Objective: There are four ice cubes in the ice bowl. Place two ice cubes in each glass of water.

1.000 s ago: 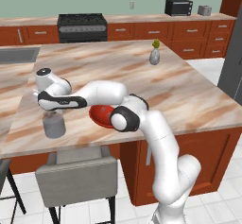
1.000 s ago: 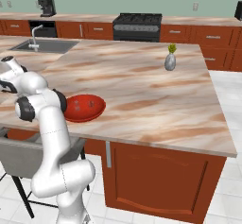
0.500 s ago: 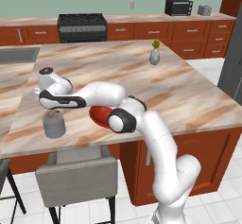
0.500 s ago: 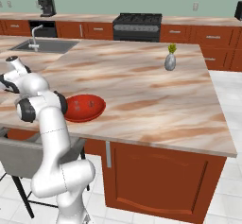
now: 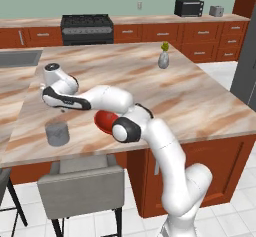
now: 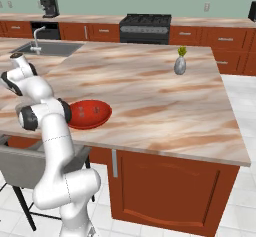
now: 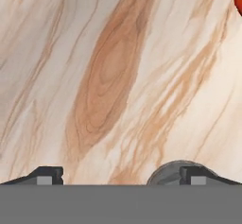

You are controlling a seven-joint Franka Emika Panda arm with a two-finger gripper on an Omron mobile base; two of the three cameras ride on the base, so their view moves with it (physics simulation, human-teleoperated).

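one glass of water (image 5: 57, 133) sits on the counter at seven o'clock from your gripper (image 5: 62, 109), which hovers wide open above it; ice bowl (image 6: 89, 114) at three o'clock, likely your next reach.

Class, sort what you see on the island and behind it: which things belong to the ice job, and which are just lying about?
Job: glossy red round ice bowl; short grey translucent glass of water; claw.

Lying about: small grey vase with green sprig; black stove; sink; grey chair.
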